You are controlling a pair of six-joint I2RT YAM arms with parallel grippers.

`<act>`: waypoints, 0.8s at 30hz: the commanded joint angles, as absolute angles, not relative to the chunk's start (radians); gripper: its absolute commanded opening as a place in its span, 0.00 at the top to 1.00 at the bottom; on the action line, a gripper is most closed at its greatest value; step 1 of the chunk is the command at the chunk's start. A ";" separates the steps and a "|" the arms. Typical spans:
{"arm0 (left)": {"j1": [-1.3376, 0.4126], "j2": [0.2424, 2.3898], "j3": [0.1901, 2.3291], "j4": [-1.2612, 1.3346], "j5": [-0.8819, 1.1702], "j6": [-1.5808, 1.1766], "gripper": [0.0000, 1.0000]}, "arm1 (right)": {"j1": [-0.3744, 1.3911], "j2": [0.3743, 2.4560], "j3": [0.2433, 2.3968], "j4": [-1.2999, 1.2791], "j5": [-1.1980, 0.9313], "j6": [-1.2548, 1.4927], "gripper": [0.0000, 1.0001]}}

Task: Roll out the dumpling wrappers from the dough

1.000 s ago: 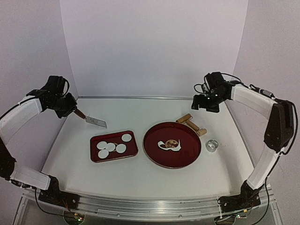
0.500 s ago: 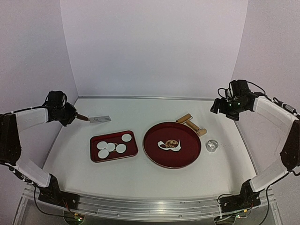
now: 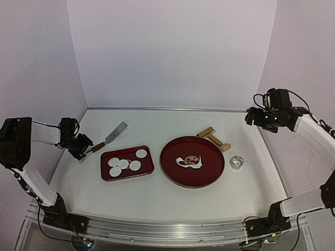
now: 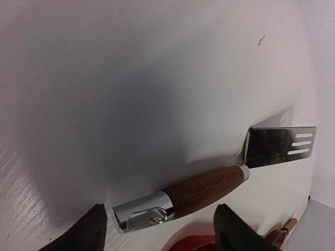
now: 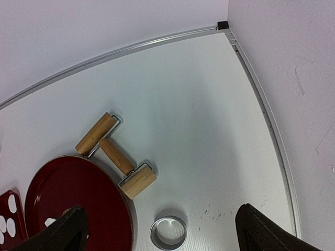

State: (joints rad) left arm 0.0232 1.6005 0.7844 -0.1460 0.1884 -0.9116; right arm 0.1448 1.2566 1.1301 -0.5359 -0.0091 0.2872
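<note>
Several dumpling wrappers (image 3: 124, 163), small round white discs, lie on a red rectangular tray (image 3: 145, 170) left of centre. A ragged white dough scrap (image 3: 190, 161) lies in the round red plate (image 3: 209, 170). My left gripper (image 3: 82, 149) hangs low at the table's left edge, open. A wood-handled metal spatula (image 4: 204, 190) lies flat on the table between its fingers (image 4: 236, 230), touching neither. My right gripper (image 3: 266, 120) hovers open and empty, high at the back right. Its wrist view looks down on a wooden roller (image 5: 115, 155) and a small metal ring (image 5: 168, 232).
The roller (image 3: 213, 138) lies just behind the round plate, and the ring (image 3: 236, 162) sits on the table to that plate's right. The spatula blade (image 3: 118, 130) points toward the back, just behind the tray. White walls close the back and both sides.
My left gripper came down to the table's left edge, laid the spatula flat and opened off its handle. My right arm drew back to the right.
</note>
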 commanded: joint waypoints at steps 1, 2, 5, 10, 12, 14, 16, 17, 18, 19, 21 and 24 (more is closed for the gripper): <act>0.035 1.536 0.775 -0.200 0.143 -0.897 0.16 | 0.146 1.210 1.131 -0.514 0.040 0.238 0.02; 0.035 1.516 0.776 -0.222 0.125 -0.895 0.11 | 0.146 1.202 1.130 -0.514 0.044 0.232 0.02; 0.036 1.432 0.778 -0.279 0.068 -0.888 0.02 | 0.146 1.181 1.125 -0.502 0.050 0.205 0.02; 0.035 1.265 0.808 -0.359 0.014 -0.807 0.01 | 0.146 1.105 1.075 -0.415 0.031 0.120 0.02; 0.035 1.166 0.831 -0.375 -0.023 -0.736 0.01 | 0.146 1.056 1.032 -0.356 0.018 0.087 0.02; 0.035 1.076 0.857 -0.383 -0.039 -0.657 0.01 | 0.145 1.005 0.993 -0.299 0.010 0.060 0.02; 0.035 0.999 0.887 -0.394 -0.038 -0.587 0.00 | 0.146 0.959 0.946 -0.248 0.010 0.035 0.02; 0.035 0.964 0.898 -0.405 -0.037 -0.561 0.00 | 0.145 0.944 0.926 -0.234 0.017 0.029 0.02; 0.035 0.933 0.910 -0.416 -0.036 -0.542 0.00 | 0.145 0.928 0.904 -0.222 0.024 0.026 0.02; 0.036 0.909 0.916 -0.425 -0.031 -0.532 0.00 | 0.145 0.913 0.891 -0.214 0.031 0.025 0.02; 0.035 0.865 0.917 -0.447 -0.019 -0.523 0.01 | 0.145 0.896 0.868 -0.211 0.036 0.031 0.02; 0.035 0.821 0.893 -0.473 0.007 -0.541 0.00 | 0.145 0.876 0.844 -0.210 0.036 0.051 0.02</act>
State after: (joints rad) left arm 0.0299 0.8608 0.8931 -0.3958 -0.0038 -0.5908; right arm 0.1448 0.8955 0.8730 -0.2752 0.0184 0.0556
